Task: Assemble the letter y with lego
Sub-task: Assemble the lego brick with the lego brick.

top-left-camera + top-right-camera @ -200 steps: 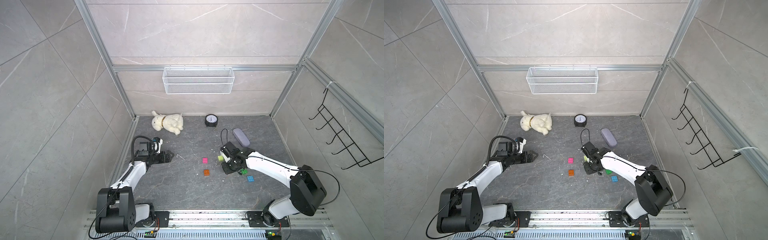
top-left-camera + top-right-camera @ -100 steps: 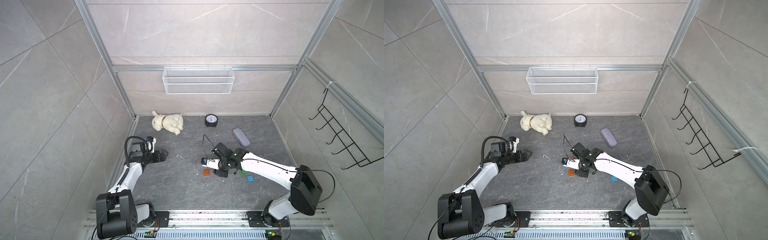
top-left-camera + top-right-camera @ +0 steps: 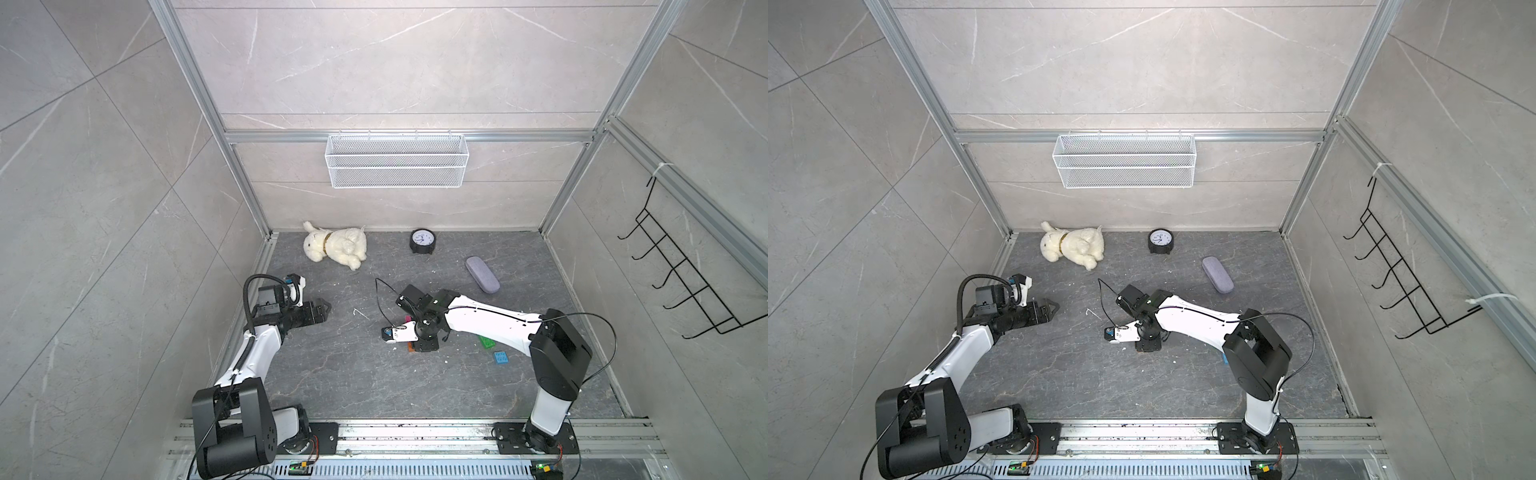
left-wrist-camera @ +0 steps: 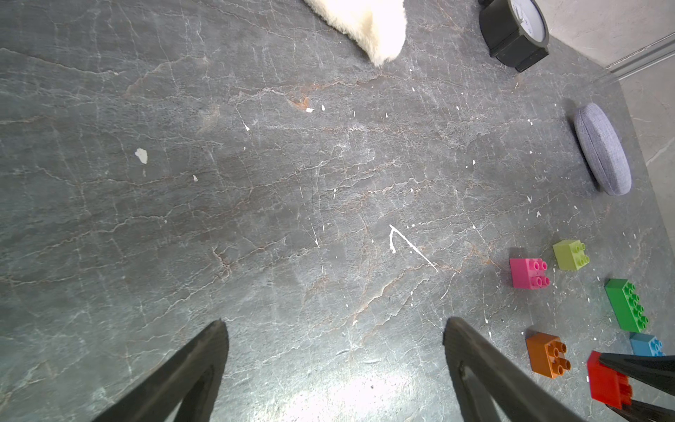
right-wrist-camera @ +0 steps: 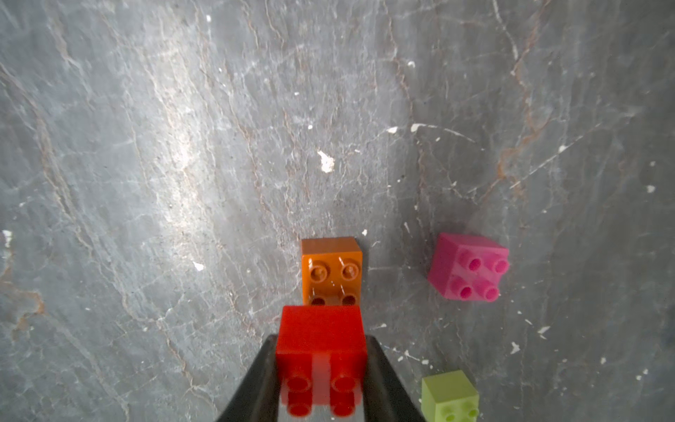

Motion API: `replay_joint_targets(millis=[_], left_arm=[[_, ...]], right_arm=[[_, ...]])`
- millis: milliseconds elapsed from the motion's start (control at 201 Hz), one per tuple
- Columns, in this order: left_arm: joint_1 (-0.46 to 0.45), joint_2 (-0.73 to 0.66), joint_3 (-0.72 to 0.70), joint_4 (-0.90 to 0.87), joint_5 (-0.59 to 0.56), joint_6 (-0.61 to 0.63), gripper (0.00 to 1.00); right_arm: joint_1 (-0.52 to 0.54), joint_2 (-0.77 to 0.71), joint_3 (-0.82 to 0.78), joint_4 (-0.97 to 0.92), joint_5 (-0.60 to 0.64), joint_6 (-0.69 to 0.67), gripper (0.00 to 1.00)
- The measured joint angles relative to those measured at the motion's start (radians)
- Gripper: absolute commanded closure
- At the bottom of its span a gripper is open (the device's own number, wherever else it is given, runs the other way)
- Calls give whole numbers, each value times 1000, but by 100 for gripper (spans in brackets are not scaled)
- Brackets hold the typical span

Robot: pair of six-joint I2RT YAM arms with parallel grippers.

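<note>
I have the red brick (image 5: 321, 350) pinched by its side walls in the right jaws, which are closed hard on it near the middle of the counter (image 3: 332, 374). It hangs just short of the orange brick (image 5: 331, 270) and overlaps its nearer studs in the right wrist view. I cannot tell whether the two touch. The pink brick (image 5: 469, 268) and the yellow-green brick (image 5: 450, 396) lie loose close by. The long green brick (image 3: 485, 343) and the blue brick (image 3: 500, 357) sit toward 4 o'clock. No two bricks look joined, so I judge the letter y barely begun.

The left jaws stand wide open and empty over bare counter at 9 o'clock, well apart from every brick.

My main worry is the orange brick. Nothing braces it, so a press that lands off its studs would probably skate it across the smooth stone or tip it rather than seat the red one. A stepped, half-overlapping joint makes that tipping likelier. The red brick looks blurred and possibly tilted in the grip, and if it goes down crooked it could pivot between the jaws or jam on one row. The yellow-green brick lies just beside one jaw, so a sideways correction could knock it away.
</note>
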Motion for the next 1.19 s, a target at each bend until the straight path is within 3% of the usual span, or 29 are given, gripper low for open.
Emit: replay_joint_targets(millis=[547,1194], left_arm=[[4,3,0,-4,1,0,5],[4,14,0,-4,18,0,5]], right_arm=[[5,122,111,-105,61,-66,70],[13,169,163,-150,94,-74,72]])
